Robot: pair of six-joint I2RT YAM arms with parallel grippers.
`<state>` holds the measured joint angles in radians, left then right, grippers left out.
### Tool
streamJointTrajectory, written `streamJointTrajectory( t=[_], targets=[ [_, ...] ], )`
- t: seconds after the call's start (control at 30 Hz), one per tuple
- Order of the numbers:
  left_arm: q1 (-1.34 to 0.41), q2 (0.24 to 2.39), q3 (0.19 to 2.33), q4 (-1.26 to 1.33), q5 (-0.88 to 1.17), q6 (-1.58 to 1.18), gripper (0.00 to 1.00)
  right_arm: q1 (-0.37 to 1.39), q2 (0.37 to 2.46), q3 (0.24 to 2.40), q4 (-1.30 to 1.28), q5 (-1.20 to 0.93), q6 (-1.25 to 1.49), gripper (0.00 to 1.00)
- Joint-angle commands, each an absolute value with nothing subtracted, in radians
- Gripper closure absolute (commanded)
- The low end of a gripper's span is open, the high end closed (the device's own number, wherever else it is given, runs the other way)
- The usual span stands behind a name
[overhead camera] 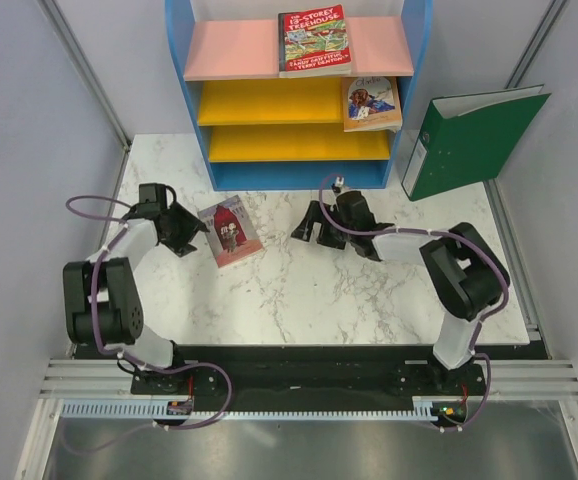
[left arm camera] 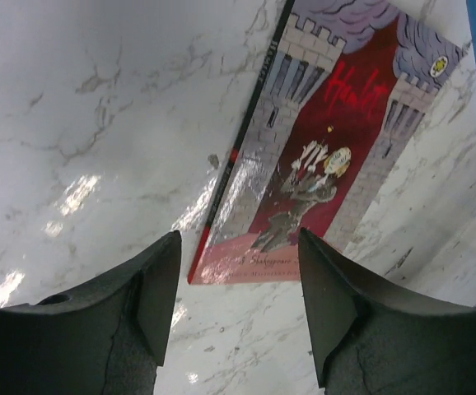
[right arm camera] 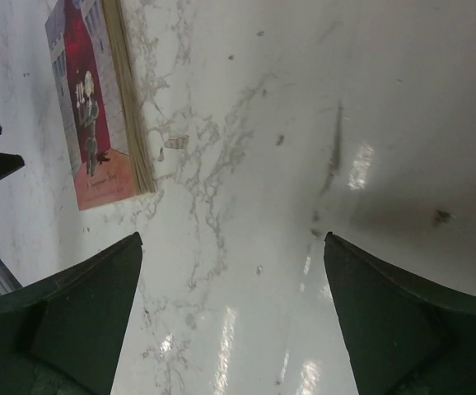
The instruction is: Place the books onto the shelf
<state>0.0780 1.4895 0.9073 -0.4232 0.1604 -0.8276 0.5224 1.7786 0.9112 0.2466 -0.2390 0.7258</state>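
The Hamlet book [overhead camera: 230, 230] lies on the counter [overhead camera: 369, 290], in front of the shelf [overhead camera: 299, 176]. The left hand [overhead camera: 197, 238] is just beside it, spread and holding nothing. The right hand [overhead camera: 307, 228] is spread wide, also holding nothing. Next, I think, the left hand must pinch the book's edge and lift. I count three books: one down here and two on the shelf.

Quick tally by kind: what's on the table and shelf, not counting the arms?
Books: 3 (Treehouse book, tan illustrated book, maroon-grey book)
Shelf: 1
Green ring binder: 1
Total: 5
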Motion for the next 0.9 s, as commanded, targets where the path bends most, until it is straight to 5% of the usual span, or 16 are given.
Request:
streamJointTrajectory(
  t=[0.0, 0.43, 0.63, 0.73, 0.87],
  targets=[
    [0.092, 1.659, 1.032, -0.423, 0.201, -0.769, 0.35, 0.600, 1.882, 1.054, 0.273, -0.238, 0.698, 0.02],
    [0.089, 1.868, 1.072, -0.370, 0.342, -0.759, 0.37, 0.712, 2.086, 1.284, 0.295, -0.215, 0.773, 0.06],
    [0.081, 1.873, 1.039, -0.341, 0.399, -0.755, 0.37, 0.761, 2.216, 1.419, 0.281, -0.236, 0.810, 0.16],
    [0.078, 1.871, 1.035, -0.339, 0.399, -0.747, 0.37, 0.785, 2.246, 1.445, 0.279, -0.242, 0.815, 0.28],
    [0.077, 1.865, 1.035, -0.344, 0.397, -0.739, 0.37, 0.793, 2.226, 1.407, 0.305, -0.249, 0.825, 0.77]
  ],
)
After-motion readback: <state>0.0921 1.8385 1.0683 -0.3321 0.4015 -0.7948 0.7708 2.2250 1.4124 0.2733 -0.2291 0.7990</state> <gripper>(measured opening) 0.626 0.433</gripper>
